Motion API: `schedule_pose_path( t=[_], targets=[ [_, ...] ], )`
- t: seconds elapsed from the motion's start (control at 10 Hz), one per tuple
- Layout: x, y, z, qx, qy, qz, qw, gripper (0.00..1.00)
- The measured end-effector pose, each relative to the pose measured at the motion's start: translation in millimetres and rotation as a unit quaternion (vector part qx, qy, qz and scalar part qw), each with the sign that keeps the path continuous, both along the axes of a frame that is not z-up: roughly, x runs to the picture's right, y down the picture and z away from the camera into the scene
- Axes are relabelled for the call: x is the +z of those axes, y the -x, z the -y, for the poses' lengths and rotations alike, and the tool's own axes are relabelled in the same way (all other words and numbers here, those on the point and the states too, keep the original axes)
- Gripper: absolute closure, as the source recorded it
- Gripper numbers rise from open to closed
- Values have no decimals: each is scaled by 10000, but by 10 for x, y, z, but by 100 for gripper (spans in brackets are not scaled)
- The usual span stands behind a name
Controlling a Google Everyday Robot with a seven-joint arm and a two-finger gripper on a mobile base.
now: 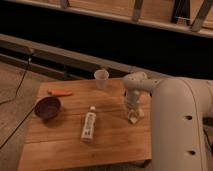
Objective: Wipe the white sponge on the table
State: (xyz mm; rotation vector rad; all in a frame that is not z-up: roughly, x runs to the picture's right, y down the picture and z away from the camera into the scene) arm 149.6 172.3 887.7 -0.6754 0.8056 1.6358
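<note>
Your gripper (133,114) points straight down over the right side of the table (65,145), hanging from the white arm (175,125) that fills the right edge of the view. You cannot tell whether the claw is released or clenched; its tip blends into the pale shape beneath it. That pale shape is the white sponge (133,119), which is near the right edge of the table, directly under the gripper and apparently touching it.

To the left of the sponge, near the middle of the table, you have a long white tube (89,125) lying on its side, its capped end pointing away from you. Further left sits a dark purple bowl (48,107), close to the left edge. Behind the bowl, an orange carrot (60,93) lies along the far left part of the table. A white plastic cup (101,78) stands upright at the far edge, behind and to the left of the gripper.
</note>
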Motion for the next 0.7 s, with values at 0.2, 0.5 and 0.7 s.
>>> schedule_pose_path(
  t=[0.2,0.5,0.7],
  targets=[
    [59,144,13,-12,14,144,9999,100],
    [123,392,-21,-27,90,388,9992,100],
    [139,546,-36,-42,128,550,9984,100]
  ],
)
